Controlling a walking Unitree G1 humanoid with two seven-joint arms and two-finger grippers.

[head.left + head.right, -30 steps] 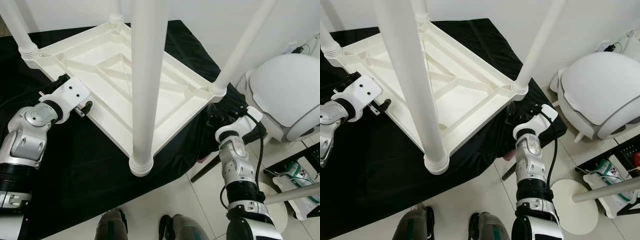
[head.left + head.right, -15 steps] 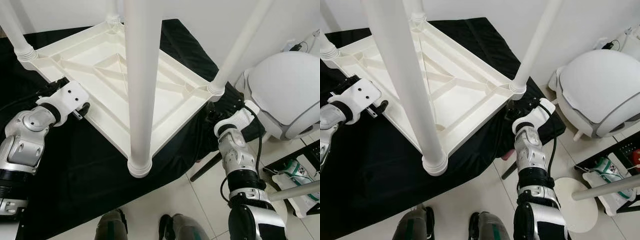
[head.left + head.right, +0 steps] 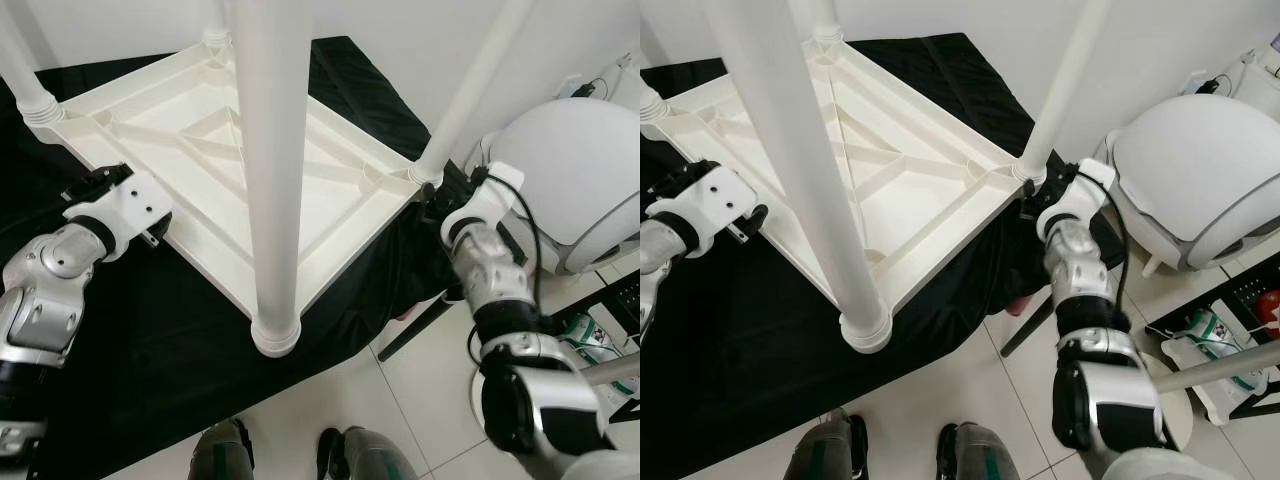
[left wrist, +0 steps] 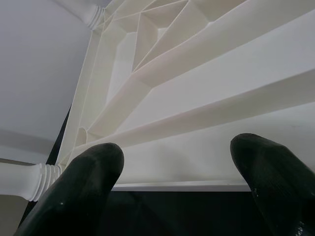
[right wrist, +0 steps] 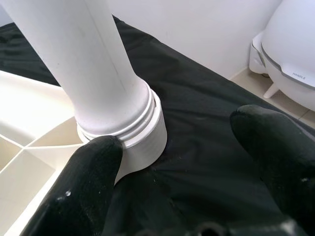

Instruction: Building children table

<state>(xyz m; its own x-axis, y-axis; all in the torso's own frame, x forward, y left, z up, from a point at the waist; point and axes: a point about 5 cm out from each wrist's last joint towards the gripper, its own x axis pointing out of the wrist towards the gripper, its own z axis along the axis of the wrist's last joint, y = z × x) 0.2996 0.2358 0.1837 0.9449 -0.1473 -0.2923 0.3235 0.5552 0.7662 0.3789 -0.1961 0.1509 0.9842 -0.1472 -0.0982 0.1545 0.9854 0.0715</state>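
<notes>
A white children's table [image 3: 200, 150] lies upside down on a black cloth [image 3: 150, 360], its legs pointing up. The near leg [image 3: 272, 200] stands in its corner socket, and the right leg [image 3: 470, 90] rises from the right corner. My left gripper [image 4: 177, 167] is open at the table's left rim, with the ribbed underside just beyond its fingertips [image 4: 88, 167]. My right gripper [image 5: 182, 162] is open beside the right leg's threaded socket [image 5: 133, 132]. One fingertip [image 5: 93, 162] rests against the socket's base.
A large white domed appliance [image 3: 575, 170] stands on the tiled floor close to my right arm. A shelf with packets [image 3: 1220, 340] and a round white base [image 3: 1175, 405] are at the lower right. A white wall runs behind the table. My feet [image 3: 225, 455] stand at the cloth's near edge.
My right arm has risen and reached in to the right leg's socket. My left gripper has slid slightly left and back along the rim. The camera shifted a little.
</notes>
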